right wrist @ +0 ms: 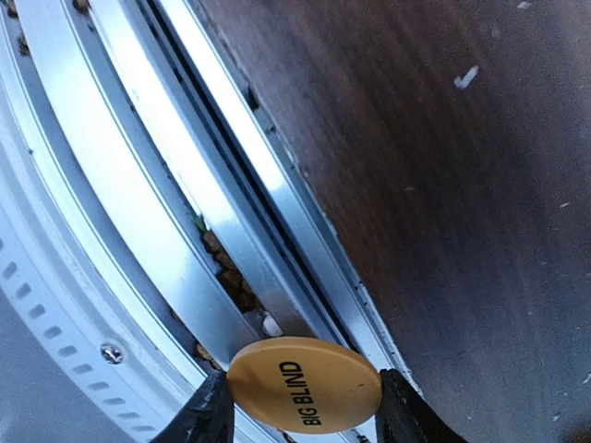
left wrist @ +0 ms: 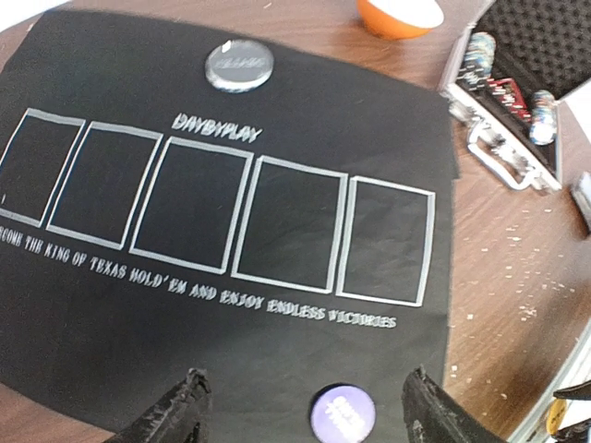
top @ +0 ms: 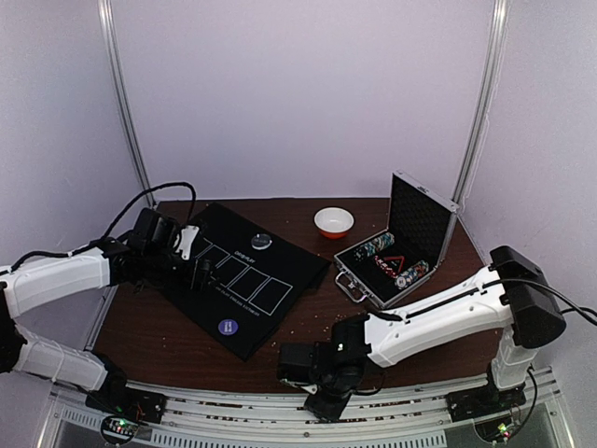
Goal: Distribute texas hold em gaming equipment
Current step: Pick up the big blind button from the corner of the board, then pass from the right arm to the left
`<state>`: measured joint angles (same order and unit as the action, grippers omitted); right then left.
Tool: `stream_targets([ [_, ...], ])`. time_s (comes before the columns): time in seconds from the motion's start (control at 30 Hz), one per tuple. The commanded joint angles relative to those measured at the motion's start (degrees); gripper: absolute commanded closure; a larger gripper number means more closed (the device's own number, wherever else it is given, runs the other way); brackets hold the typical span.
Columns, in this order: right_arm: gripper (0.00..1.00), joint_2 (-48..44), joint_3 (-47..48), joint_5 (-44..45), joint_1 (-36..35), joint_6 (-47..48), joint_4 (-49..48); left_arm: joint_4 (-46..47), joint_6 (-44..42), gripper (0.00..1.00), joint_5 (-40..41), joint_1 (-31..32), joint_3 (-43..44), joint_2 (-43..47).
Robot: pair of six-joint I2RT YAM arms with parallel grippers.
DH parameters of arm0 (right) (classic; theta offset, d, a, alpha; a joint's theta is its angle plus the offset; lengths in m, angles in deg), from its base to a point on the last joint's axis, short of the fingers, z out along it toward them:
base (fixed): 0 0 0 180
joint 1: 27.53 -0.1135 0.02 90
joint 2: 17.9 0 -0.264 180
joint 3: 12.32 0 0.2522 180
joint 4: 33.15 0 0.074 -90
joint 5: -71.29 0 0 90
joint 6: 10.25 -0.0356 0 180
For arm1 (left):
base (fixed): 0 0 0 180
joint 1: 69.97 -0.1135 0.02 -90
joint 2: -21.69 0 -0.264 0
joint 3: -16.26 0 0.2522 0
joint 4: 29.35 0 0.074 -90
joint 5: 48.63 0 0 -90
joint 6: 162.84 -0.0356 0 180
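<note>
One orange disc (right wrist: 305, 383), "BIG BLIND", clamped in right gripper (right wrist: 305, 417) over the rail (right wrist: 138, 185) at table's near edge. Purple disc (left wrist: 342, 413) on black mat (left wrist: 111, 92). Left gripper (left wrist: 307, 392) above mat, fingers apart, holding nothing. Grey disc (left wrist: 238, 65) at mat's far edge. Chip stacks (left wrist: 480, 51) in case (left wrist: 503, 157).

The back wall (top: 298, 93) is plain and pale, a soft white with a hint of purple. The side walls look the same. Two thin silver poles stand in front of it. The left pole (top: 126, 103) and the right pole (top: 481, 103) tip away from each other at the top. Below them is a dark brown wood table (top: 149, 336) with tiny pale specks (left wrist: 517, 305) on it. Silver metal rails (top: 233, 411) run along its near edge. The light is soft and even.
</note>
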<state>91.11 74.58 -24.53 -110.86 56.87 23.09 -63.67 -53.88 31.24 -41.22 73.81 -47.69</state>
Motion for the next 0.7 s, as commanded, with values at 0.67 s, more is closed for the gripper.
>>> stream_targets([
  [0.67,0.64,-14.07,0.49,37.33,1.02,17.22,-33.12,26.93,-3.79,0.21,-27.61,14.14,-4.29,5.00],
])
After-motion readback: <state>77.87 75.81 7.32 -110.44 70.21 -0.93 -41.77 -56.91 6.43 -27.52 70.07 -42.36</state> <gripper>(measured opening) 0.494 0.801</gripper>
